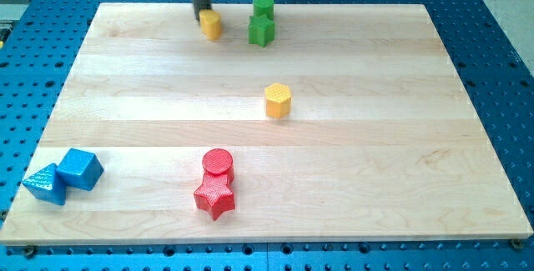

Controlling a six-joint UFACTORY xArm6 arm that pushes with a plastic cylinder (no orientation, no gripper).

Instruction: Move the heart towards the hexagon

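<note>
My tip [203, 12] touches the yellow heart [211, 25] at the view's top (no claw shows); the yellow hexagon [278, 101] sits well apart.

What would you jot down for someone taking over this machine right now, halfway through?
My tip sits at the view's top, touching the yellow heart on its upper left side.
The yellow hexagon stands mid-board, lower and to the view's right of the heart, well apart.
Done: tip is placed behind the heart.
Left: push the heart down and rightward to the hexagon, passing left of the green blocks.
</note>
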